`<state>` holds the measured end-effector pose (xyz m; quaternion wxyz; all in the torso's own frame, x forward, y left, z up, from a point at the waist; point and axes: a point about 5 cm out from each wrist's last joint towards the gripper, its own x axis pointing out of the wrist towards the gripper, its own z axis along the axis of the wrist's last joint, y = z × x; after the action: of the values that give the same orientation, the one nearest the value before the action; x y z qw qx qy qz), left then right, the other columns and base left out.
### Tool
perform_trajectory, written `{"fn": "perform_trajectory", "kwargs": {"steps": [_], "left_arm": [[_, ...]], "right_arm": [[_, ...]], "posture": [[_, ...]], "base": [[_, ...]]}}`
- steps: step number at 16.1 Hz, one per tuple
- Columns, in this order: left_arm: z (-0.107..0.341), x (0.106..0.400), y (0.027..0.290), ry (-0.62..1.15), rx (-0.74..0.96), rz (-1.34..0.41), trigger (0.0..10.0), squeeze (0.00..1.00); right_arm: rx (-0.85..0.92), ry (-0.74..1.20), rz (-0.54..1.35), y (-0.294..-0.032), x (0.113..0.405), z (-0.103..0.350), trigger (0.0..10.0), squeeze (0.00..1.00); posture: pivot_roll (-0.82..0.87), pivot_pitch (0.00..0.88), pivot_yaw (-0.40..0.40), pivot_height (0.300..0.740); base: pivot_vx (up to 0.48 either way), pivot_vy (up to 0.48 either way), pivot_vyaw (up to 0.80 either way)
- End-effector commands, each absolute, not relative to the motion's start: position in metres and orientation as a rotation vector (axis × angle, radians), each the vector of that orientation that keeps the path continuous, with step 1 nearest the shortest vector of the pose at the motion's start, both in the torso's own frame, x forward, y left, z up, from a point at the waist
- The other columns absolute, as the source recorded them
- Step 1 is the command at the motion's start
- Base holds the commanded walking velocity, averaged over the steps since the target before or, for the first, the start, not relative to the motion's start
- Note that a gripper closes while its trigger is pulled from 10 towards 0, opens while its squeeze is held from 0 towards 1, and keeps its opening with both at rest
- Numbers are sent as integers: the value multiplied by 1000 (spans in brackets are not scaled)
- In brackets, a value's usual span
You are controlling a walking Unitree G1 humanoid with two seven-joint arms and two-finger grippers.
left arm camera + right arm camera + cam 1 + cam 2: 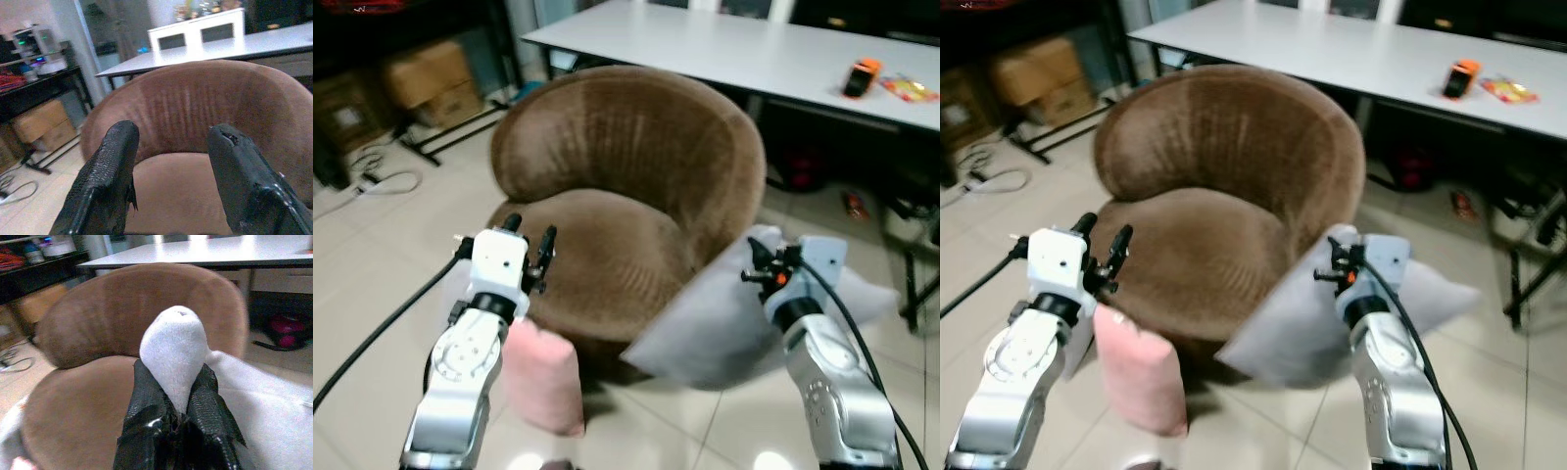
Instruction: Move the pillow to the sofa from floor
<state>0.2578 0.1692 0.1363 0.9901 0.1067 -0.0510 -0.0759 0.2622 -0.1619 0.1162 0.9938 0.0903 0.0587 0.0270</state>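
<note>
A pale grey pillow (715, 323) leans against the right front of the round brown sofa chair (626, 186), lifted at one corner. My right gripper (759, 264) is shut on that corner, which bulges out between the fingers (200, 396) in the right wrist view. A pink pillow (543, 377) stands on the floor against the chair's left front. My left gripper (530, 250) is open just above the pink pillow, at the seat's left edge, with nothing between its fingers (107, 171).
A long white table (754, 54) stands behind the chair with an orange object (862, 76) and a packet on it. Cardboard boxes (431, 83) and cables (382, 181) lie at the left. Table legs stand at the right. Tiled floor lies around.
</note>
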Motion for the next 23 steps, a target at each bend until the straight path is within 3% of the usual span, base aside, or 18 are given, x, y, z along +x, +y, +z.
{"fn": "perform_trajectory", "kwargs": {"steps": [1,14,23], "left_arm": [[139,256,175,-110,217,-139,10000,0],[138,258,176,-101,224,-142,10000,0],[136,258,172,-99,227,-153,10000,0]], "right_arm": [[185,33,110,-150,268,133,10000,0],[154,54,32,-159,275,127,10000,0],[132,11,79,-158,279,133,10000,0]], "posture": [[-2,0,-7,740],[1,0,-7,740],[3,0,-16,740]], "base": [[259,0,781],[290,0,60],[285,0,0]]}}
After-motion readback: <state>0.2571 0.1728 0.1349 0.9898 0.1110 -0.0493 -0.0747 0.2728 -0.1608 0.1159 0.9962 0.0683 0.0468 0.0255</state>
